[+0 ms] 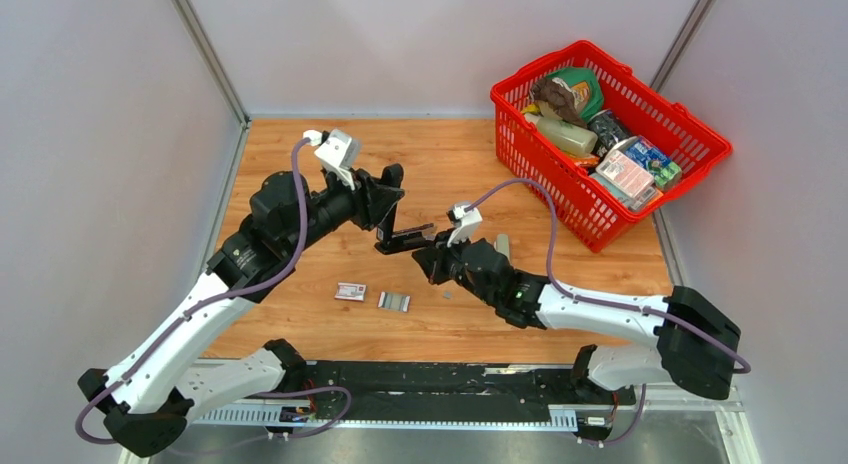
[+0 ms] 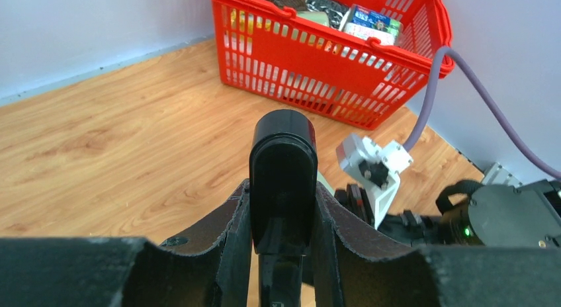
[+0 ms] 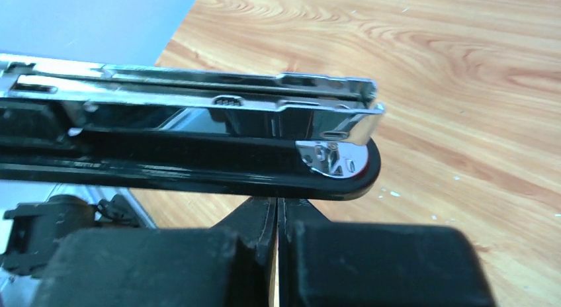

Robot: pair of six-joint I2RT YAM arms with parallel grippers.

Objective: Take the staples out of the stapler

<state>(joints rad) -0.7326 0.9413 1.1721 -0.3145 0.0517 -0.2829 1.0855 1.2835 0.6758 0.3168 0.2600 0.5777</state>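
The black stapler point(image 1: 405, 234) hangs above the wooden table, swung open. My left gripper point(image 1: 386, 212) is shut on its black top arm point(image 2: 283, 155), which stands upright between the fingers point(image 2: 231, 247). The base and chrome magazine point(image 3: 218, 105) stretch toward my right gripper point(image 1: 432, 252). That gripper point(image 3: 278, 204) is shut, holds nothing, and its tips sit right under the stapler's black base point(image 3: 198, 178). Whether staples lie inside the magazine I cannot tell. A short ribbed strip of staples point(image 1: 393, 301) lies on the table in front of both grippers, with a tiny bit point(image 1: 445, 294) to its right.
A small red-and-white box point(image 1: 350, 292) lies left of the strip. A pale grey oblong object point(image 1: 502, 246) rests behind the right wrist. A red basket point(image 1: 560, 199) full of goods stands at the back right, also seen from the left wrist as a basket point(image 2: 317, 69) ahead.
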